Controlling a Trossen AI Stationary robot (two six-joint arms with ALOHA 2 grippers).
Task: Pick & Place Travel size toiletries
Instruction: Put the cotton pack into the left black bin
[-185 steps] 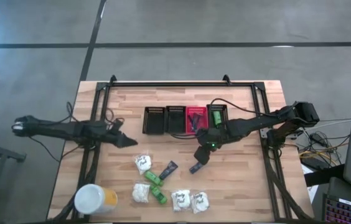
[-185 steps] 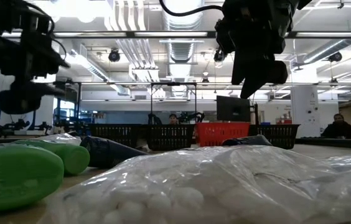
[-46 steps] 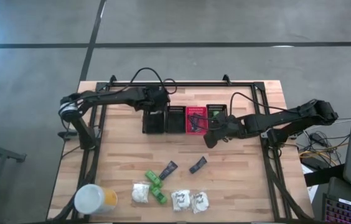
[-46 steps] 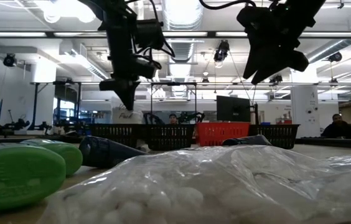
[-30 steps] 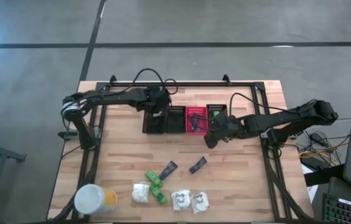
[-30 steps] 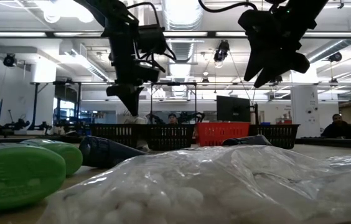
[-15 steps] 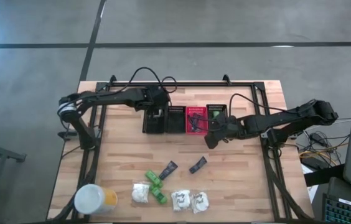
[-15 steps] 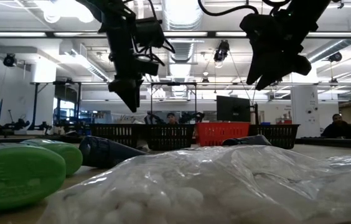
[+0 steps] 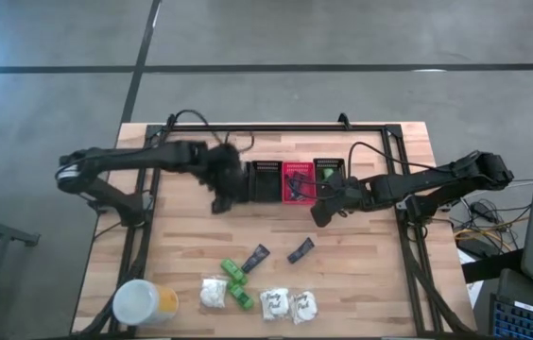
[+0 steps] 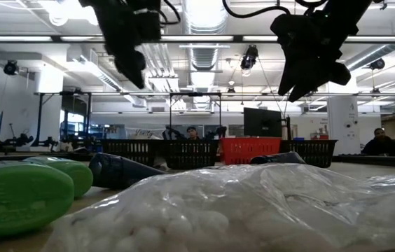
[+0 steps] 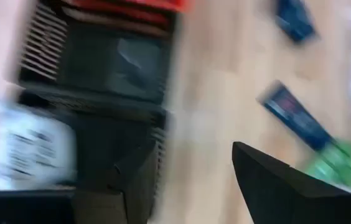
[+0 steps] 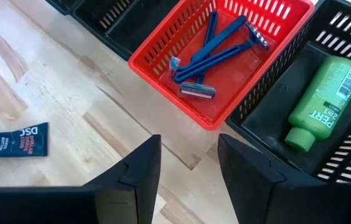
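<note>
Fingers open on both grippers, neither holding anything.

High view: left gripper [image 9: 224, 184] sits over the near edge of the leftmost black basket [image 9: 233, 181], blurred. Right gripper [image 9: 324, 210] hangs just near of the basket row, between the red basket [image 9: 297, 180] and the rightmost black basket [image 9: 330, 173], which holds a green bottle [image 9: 328, 177]. Loose toiletries lie near-centre on the table [image 9: 181, 246]: two dark tubes [image 9: 258, 255], two green bottles [image 9: 233, 271], three white packets [image 9: 214, 294]. Yellow container [image 9: 141, 304] at the near left corner.

Low view: both grippers up high above the table, left gripper [image 10: 131, 66] on the left, right gripper [image 10: 302, 87] on the right. Basket row far back; a packet [image 10: 253, 210] fills the foreground, green bottles [image 10: 15, 196] to its left. Two people in the room behind.

Left wrist view: blurred. One packet [image 11: 29, 152] lies in the end black basket [image 11: 57, 155]; a tube [image 11: 294, 118] and green bottles [image 11: 334, 165] on the table beyond.

Right wrist view: fingers [image 12: 141, 168] apart over bare wood. Blue razors [image 12: 216, 53] lie in the red basket [image 12: 163, 71], green bottle [image 12: 322, 99] in the black basket [image 12: 350, 37] beside it, one tube [image 12: 14, 140] on the table.
</note>
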